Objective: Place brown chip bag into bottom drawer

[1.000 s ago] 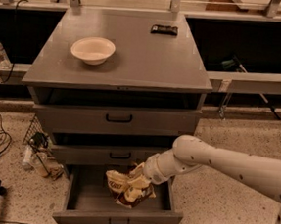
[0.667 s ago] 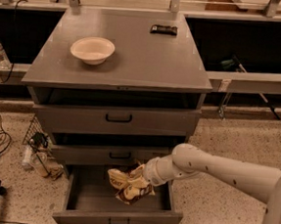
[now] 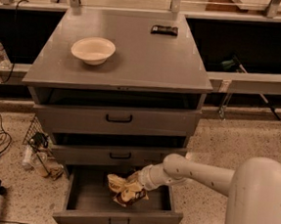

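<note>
The brown chip bag [image 3: 125, 190], dark brown with cream panels and crumpled, sits inside the open bottom drawer [image 3: 116, 216], near its middle. My gripper [image 3: 137, 181] reaches in from the right at the end of the white arm and is starting to open at the bag's upper right part. The bag hides the fingertips. I cannot tell whether the bag rests on the drawer floor or hangs just above it.
The grey cabinet top [image 3: 145, 60] carries a white bowl [image 3: 93, 49] and a small black bar [image 3: 164, 30]. The two upper drawers [image 3: 118, 118] stick out slightly. A wire basket with clutter [image 3: 40, 150] and cables lie on the floor to the left.
The arm's elbow and body have come closer, filling the lower right. The gripper and bag have stayed in the drawer, sinking clearly lower.
</note>
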`<state>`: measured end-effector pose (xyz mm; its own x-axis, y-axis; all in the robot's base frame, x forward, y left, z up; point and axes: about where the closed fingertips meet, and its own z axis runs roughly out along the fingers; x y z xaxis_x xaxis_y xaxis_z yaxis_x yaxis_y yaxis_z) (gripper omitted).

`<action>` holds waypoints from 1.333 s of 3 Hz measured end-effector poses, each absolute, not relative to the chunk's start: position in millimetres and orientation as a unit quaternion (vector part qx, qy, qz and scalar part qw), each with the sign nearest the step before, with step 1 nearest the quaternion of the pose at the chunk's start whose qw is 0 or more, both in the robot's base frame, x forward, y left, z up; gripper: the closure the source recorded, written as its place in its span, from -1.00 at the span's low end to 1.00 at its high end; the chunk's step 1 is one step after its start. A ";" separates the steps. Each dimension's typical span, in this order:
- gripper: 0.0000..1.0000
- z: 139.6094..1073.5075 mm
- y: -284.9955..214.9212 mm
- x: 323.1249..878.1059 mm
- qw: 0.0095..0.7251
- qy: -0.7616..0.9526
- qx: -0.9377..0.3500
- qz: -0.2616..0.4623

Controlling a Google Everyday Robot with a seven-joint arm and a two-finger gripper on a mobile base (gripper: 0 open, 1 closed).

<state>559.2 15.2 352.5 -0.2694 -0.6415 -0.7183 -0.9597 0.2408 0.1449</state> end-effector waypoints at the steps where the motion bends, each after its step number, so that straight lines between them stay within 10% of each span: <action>1: 0.24 311.9 15.8 571.0 0.271 0.755 -0.524 0.285; 4: -1.00 320.5 -42.0 562.4 0.294 0.835 -0.408 0.221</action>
